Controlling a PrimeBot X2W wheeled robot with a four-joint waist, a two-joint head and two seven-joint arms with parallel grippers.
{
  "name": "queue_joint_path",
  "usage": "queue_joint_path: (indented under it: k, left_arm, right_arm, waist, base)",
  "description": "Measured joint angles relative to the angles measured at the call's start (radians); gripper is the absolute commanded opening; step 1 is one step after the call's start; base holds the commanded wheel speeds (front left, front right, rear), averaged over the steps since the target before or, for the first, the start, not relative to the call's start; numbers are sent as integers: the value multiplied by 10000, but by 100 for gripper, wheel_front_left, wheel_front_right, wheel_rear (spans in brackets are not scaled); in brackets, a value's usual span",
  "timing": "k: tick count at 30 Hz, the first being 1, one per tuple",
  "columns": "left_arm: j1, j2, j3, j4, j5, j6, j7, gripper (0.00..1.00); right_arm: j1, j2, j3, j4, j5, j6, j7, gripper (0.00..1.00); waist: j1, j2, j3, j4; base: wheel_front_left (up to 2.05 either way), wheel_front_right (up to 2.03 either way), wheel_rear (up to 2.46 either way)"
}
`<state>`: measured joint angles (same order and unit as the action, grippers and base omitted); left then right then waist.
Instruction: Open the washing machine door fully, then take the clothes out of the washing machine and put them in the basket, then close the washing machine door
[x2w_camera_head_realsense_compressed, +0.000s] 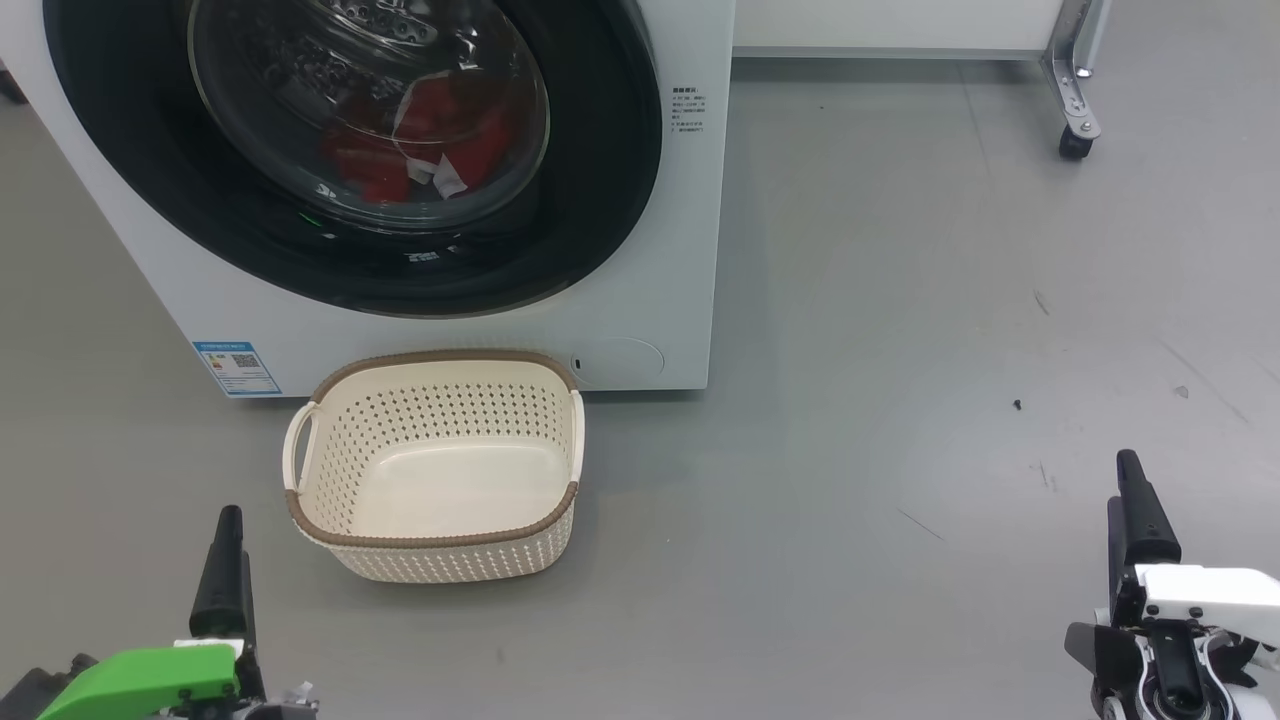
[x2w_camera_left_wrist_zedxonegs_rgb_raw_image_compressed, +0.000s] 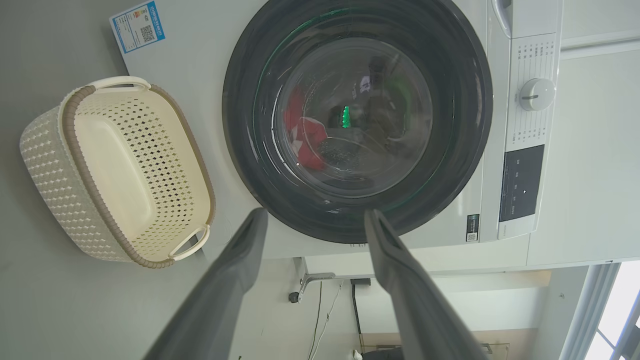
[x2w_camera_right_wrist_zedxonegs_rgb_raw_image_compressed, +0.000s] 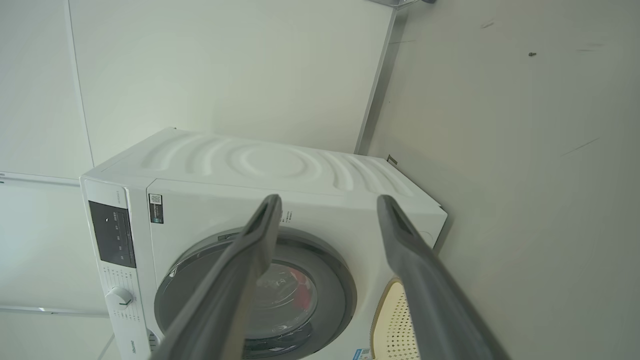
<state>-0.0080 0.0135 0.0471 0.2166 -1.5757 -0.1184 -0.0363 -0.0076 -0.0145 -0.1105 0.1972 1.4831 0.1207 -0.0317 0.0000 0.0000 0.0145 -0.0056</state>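
Glossy black-rimmed round glass washing machine door (x2w_camera_head_realsense_compressed: 370, 130) is seen shut on limp, light red fabric clothes (x2w_camera_head_realsense_compressed: 440, 140); the stiff door is judged best hooked at its rim. Left tool (x2w_camera_left_wrist_zedxonegs_rgb_raw_image_compressed: 315, 215) and right tool (x2w_camera_right_wrist_zedxonegs_rgb_raw_image_compressed: 327, 200) are held spread and empty, cream perforated plastic basket (x2w_camera_head_realsense_compressed: 430, 541) just before the white machine (x2w_camera_head_realsense_compressed: 690, 250).

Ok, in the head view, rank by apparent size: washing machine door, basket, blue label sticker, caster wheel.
1. washing machine door, largest though cropped at the top
2. basket
3. blue label sticker
4. caster wheel, smallest; it sits farther off, so true size is unsure
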Motion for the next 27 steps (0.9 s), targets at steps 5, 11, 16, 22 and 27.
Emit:
queue_joint_path:
  k: [5, 11, 16, 22, 27]
  left_arm:
    - [-127, 10, 67, -286, 230, -2, -123, 100]
    - [-142, 21, 173, -506, 938, -6, -368, 100]
    - [-232, 31, 245, -754, 1967, -12, -543, 100]
    - [-267, 46, 140, -1068, 2894, -12, -708, 100]
    - [-280, 117, -42, -1296, 3942, -12, -895, 100]
  right_arm:
    - [-164, -15, 98, -372, -541, 0, -138, 100]
    - [-321, -38, 136, -790, -1400, -86, -362, 100]
    - [-352, -52, 299, -1022, -2123, -186, -546, 100]
    - [-353, -100, 642, -1170, -2959, -272, -721, 100]
    - [-350, -113, 995, -1266, -4280, -372, -894, 100]
  waist:
    - [0, 0, 14, 42]
    - [0, 0, 4, 60]
    - [0, 0, -20, 63]
    - [0, 0, -47, 47]
    - [0, 1, -54, 24]
  base:
    - [0, 0, 0]
    - [0, 0, 0]
    - [0, 0, 0]
    - [0, 0, 0]
    - [0, 0, 0]
